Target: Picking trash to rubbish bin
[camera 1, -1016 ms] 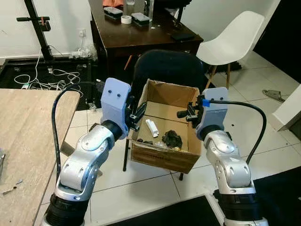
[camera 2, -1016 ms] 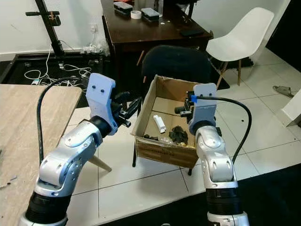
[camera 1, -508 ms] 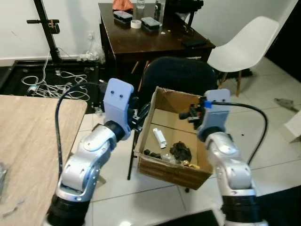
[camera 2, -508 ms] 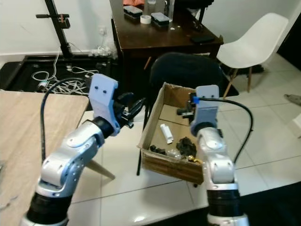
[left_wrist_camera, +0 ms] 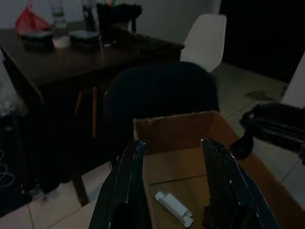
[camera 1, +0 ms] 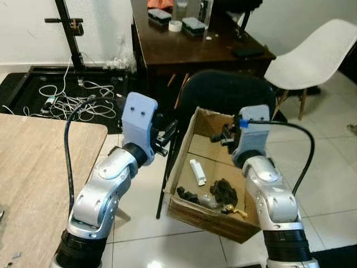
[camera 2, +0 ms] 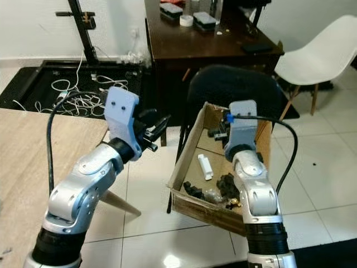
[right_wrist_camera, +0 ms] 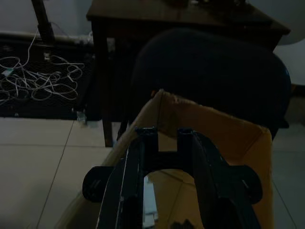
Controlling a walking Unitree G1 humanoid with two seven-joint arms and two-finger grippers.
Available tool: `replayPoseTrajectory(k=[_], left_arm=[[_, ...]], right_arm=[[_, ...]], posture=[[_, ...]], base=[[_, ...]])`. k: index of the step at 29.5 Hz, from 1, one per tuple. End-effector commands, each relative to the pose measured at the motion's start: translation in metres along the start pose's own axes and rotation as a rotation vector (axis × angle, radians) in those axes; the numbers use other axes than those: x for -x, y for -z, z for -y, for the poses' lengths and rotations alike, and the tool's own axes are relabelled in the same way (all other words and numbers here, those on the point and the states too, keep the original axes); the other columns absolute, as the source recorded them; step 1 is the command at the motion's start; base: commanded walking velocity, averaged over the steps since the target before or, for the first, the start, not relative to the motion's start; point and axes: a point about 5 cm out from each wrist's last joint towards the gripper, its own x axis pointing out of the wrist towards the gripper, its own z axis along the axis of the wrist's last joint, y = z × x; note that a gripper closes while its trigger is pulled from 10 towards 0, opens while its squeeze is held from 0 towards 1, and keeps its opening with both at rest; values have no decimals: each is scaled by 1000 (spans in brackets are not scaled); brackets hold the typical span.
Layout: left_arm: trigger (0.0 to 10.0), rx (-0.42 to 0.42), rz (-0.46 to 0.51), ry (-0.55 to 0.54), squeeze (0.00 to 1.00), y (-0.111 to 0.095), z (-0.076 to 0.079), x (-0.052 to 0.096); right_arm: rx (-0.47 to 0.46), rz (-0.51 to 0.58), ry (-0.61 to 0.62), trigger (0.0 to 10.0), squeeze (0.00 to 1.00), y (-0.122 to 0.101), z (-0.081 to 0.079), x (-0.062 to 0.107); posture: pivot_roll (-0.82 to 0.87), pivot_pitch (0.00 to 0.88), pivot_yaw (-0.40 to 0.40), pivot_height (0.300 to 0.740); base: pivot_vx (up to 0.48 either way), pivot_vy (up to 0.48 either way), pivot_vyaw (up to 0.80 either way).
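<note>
Open-topped cardboard box (camera 1: 192, 142) on black chair (camera 1: 223, 92), dark desk (camera 1: 184, 47) behind, wooden table (camera 1: 33, 167) left, bare tiles between

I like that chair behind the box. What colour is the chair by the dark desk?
White. The chair shows best in the left eye view.

Ahead of us stands a dark wooden worktop (camera 1: 189, 47) carrying a roll of tape (camera 1: 175, 25). A black chair (camera 1: 223, 95) sits before it, a white chair (camera 1: 312, 56) further off, and tangled white cables (camera 1: 67, 100) lie on the floor.
</note>
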Motion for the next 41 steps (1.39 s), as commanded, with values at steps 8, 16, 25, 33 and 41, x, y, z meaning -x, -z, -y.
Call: replayPoseTrajectory(k=[8,16,25,33,41], left_arm=[[10000,-128,-54,28,0,10,-5,-4],[10000,-162,-83,64,0,13,-17,-12],[10000,-170,-81,122,0,15,-15,-24],[10000,-147,-91,133,0,20,-10,-22],[10000,-134,-86,125,0,22,-8,-19]], right_arm=[[33,-15,19,10000,0,17,29,-13],[2,-38,65,10000,0,29,47,-26],[-7,-48,27,10000,0,38,55,-38],[4,-13,-1,10000,0,32,55,-44],[-16,11,-25,10000,1000,30,59,-47]], posture=[[101,124,-32,740],[134,196,46,740],[129,301,81,740],[114,323,68,740],[109,324,49,740]], base=[[0,0,0],[0,0,0],[0,0,0],[0,0,0],[0,0,0]])
